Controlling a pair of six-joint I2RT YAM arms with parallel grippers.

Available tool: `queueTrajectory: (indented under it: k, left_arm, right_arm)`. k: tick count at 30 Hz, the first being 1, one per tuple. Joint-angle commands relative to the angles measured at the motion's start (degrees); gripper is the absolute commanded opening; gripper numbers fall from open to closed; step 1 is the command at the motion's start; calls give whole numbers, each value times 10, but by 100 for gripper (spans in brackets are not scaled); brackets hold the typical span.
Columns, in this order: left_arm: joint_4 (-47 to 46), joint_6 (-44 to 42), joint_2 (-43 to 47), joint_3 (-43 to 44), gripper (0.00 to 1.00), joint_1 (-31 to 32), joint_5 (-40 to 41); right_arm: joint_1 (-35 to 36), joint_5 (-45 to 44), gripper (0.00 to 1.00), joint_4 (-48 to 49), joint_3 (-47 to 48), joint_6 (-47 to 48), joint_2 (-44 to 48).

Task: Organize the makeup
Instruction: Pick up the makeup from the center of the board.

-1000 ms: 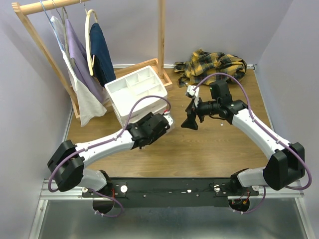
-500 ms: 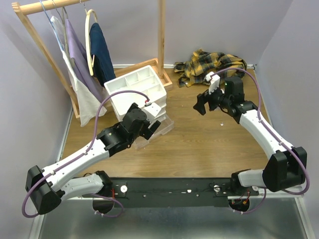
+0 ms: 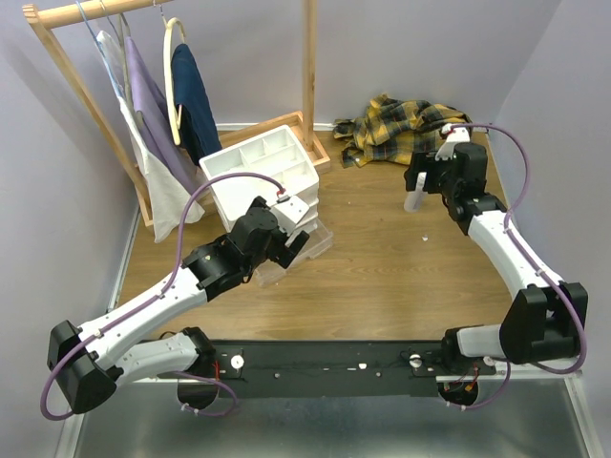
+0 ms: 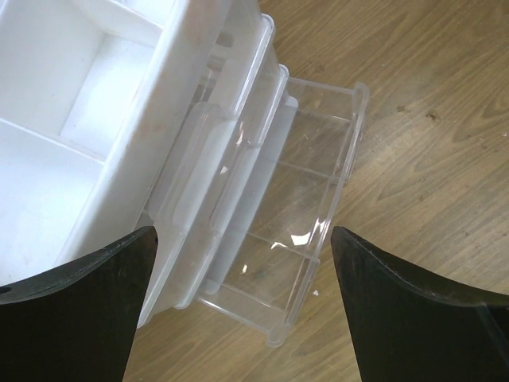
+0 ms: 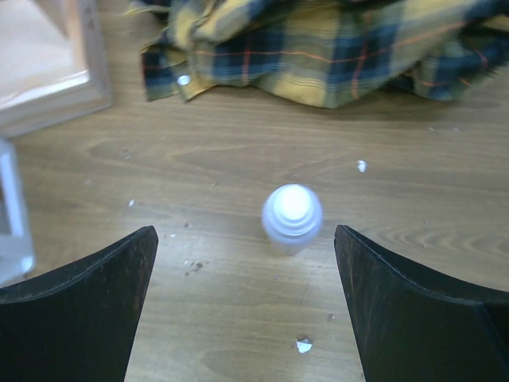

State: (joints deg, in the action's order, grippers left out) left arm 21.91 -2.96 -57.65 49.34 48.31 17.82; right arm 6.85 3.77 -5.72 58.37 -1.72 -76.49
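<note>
Fingers apart, the right end effector (image 5: 245, 232) hovers over the white bottle (image 5: 292, 215), upright on the surface (image 5: 445, 207) near the plaid cloth (image 5: 334, 48), probably to grasp it, while the left end effector (image 4: 242, 232), also apart, hangs above the pulled-out drawer (image 4: 310, 159).

Spread pincer (image 4: 242, 232) hangs above a clear drawer (image 4: 310, 191) protruding from white unit (image 4: 95, 119).

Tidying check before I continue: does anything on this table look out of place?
The bottom clear drawer stands pulled out and empty. A plaid cloth lies crumpled at the back, and white specks lie around a lone white bottle.
</note>
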Motion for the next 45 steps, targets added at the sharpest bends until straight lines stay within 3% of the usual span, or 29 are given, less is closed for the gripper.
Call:
queueTrajectory:
  k: [1,18,30,39,45]
  left_arm:
    - [-16,10,12,-5,99,-3,-39]
    - [-21,7,24,-8,99,-3,-47]
    - [-24,8,27,-11,99,-3,-55]
    - [-30,9,29,-13,99,-4,-73]
    - [-37,9,34,-15,99,-4,-85]
  right_arm:
    - [-12,-61,100,32,-13,-50,-35]
    - [-31,-54,93,50,-9,-87,-147]
    - [-31,-61,70,110,-28,-71,-167]
    - [-31,-67,76,135,-40,-63,-169]
    - [-31,-85,73,173,-58,-58,-143]
